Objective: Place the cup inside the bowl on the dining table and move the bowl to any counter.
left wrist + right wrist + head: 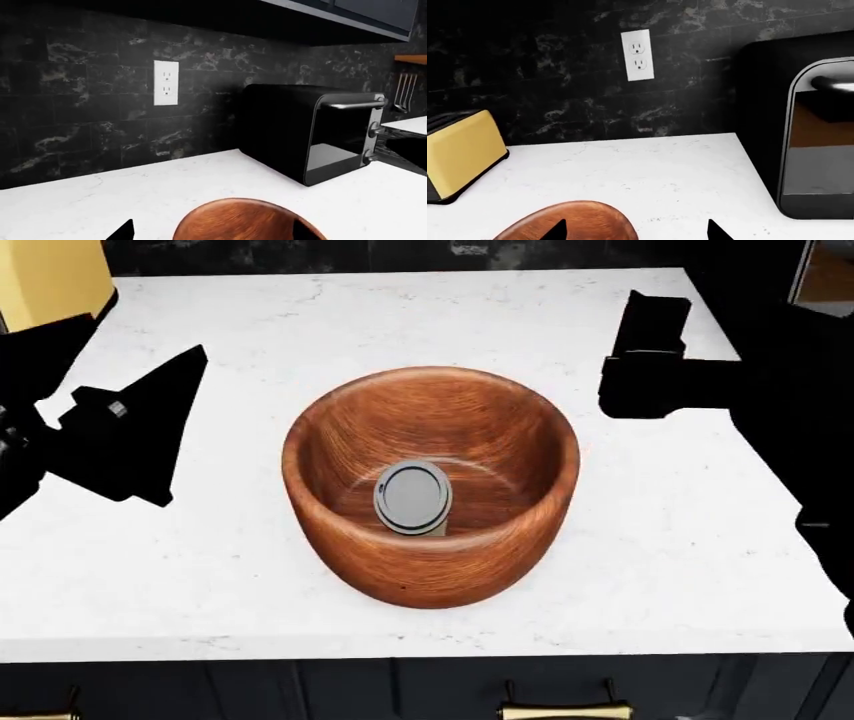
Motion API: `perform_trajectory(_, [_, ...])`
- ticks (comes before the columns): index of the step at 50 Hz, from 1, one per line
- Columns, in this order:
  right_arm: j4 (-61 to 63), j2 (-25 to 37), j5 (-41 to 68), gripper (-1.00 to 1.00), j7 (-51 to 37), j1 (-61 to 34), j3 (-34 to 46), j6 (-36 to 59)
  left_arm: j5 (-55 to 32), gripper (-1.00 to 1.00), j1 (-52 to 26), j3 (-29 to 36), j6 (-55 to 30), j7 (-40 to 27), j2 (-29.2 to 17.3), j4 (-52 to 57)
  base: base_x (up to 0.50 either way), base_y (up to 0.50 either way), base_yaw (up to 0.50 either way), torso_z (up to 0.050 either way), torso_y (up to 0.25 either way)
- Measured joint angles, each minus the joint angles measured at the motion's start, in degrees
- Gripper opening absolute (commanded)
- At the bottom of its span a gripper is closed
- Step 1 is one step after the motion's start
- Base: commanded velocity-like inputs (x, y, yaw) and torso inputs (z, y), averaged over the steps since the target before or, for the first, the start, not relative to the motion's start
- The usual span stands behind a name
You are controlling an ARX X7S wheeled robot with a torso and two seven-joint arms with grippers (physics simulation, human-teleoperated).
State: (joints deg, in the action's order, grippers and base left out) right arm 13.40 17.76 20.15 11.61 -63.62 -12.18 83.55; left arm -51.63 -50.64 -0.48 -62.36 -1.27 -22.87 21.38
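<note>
One cup (412, 498) lay tipped inside the bowl (430, 485), which sat on the counter (667, 540). Both grippers, left (160, 420) and right (641, 355), flanked it with jaws spread, gripping nothing. Task looked finished; next, retreat cleanly!

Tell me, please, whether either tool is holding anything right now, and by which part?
Nothing is held. Both the left tool and right tool stand apart from the bowl, which rests on the counter.
</note>
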Motion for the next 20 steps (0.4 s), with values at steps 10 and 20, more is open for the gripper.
perform_trajectory(10, [4.5,5.7,23.3,1.00,-16.5,-1.1,-1.1,3.2,-3.1,1.00,-3.8,-2.8,-4.2,-2.4,0.7,0.3,0.00,0.00,0.00,0.000,0.000])
perform_trajectory(20, [4.0,8.4,32.1,1.00,-22.6,-4.6,0.6,2.8,-5.0,1.00,-8.6,-3.7,-6.8,-4.1,1.3,-1.1,0.00,0.00,0.00,0.000,0.000])
